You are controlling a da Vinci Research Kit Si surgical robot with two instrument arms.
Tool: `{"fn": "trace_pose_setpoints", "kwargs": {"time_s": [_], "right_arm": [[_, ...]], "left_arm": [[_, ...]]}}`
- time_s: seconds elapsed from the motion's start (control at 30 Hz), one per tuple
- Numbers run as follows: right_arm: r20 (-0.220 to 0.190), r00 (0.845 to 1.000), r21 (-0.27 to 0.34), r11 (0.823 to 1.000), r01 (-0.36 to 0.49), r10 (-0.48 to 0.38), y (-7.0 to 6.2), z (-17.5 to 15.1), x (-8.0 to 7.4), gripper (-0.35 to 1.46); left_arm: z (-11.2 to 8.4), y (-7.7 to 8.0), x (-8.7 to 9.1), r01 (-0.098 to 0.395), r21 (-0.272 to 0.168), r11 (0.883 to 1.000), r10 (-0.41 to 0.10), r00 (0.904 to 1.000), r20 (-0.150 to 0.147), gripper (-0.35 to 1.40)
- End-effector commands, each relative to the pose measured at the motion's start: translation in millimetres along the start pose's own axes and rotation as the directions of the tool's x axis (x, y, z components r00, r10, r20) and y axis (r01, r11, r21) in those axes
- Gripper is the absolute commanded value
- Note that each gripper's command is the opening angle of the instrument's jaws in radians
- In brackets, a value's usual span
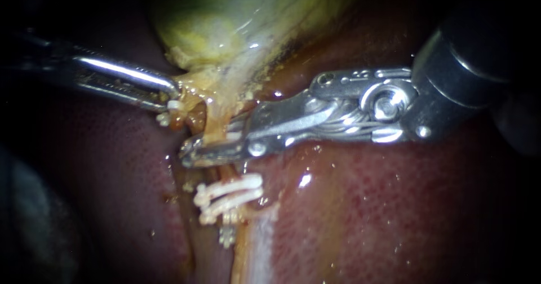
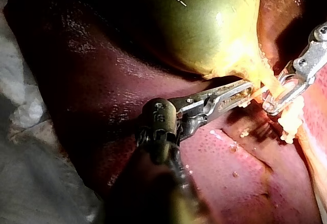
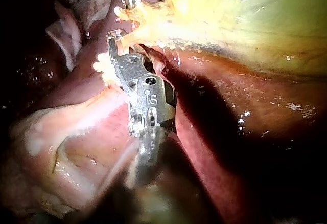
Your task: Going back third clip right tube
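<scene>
**Backing off the clipped tube**

Farthest from the gallbladder (image 1: 242, 19) sit two white clips (image 1: 228, 196). Nearer it, our right instrument (image 1: 211, 146) holds its jaws open around the tube (image 1: 216, 123). Our left instrument (image 1: 172, 92) grips the gallbladder at its neck. We judge the tube soft, slippery and easily torn, best held crosswise just under the gallbladder.

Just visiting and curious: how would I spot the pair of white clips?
Start at the green-yellow gallbladder and follow the pale tube down, past the right instrument. Just below, the pair of white clips lies across the tube: two bars side by side, where the clip higher up is single.
</scene>
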Motion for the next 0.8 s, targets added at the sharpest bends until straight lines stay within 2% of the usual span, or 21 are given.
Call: {"fn": "trace_pose_setpoints", "kwargs": {"time_s": [0.03, 0.13, 0.27, 0.37, 0.47, 0.63, 0.8], "right_arm": [[-0.001, 1.0, -0.001, 1.0, -0.002, 0.002, 0.0, 0.0, 0.1, -0.35], [-0.001, 1.0, 0.0, 1.0, -0.001, 0.001, -0.1, -0.1, 0.1, -0.35], [0.013, 1.0, 0.028, 1.0, 0.006, -0.007, -0.1, 0.4, -1.0, 0.15], [0.021, 1.0, 0.04, 0.999, 0.016, -0.017, 0.0, 1.0, -2.3, 0.35], [0.025, 0.999, 0.04, 0.999, 0.027, -0.028, 0.4, 1.6, -3.9, 0.44], [0.031, 0.999, 0.017, 0.999, 0.036, -0.037, 1.4, 1.6, -5.5, 0.49], [0.053, 0.989, 0.003, 0.99, 0.14, -0.14, 1.9, 0.0, -6.1, 0.5]], "left_arm": [[0.0, 0.0, 0.0, 0.0, 0.0, 1.0, 0.0, 1.0, 0.0, -0.35], [0.0, 0.0, 0.0, 0.0, 0.0, 1.0, 0.0, 1.0, 0.0, -0.35], [0.0, 0.0, 0.0, 0.0, 0.0, 1.0, 0.0, 1.0, 0.0, -0.35], [0.0, 0.0, 0.0, 0.0, 0.0, 1.0, 0.0, 1.0, 0.0, -0.35], [0.0, 0.0, 0.0, 0.0, 0.0, 1.0, 0.0, 1.0, 0.0, -0.35], [-0.1, 0.0, -0.1, -0.001, -0.001, 1.0, 0.001, 1.0, 0.001, -0.35], [-0.2, 0.0, -0.1, -0.001, -0.001, 1.0, 0.001, 1.0, 0.001, -0.35]]}}
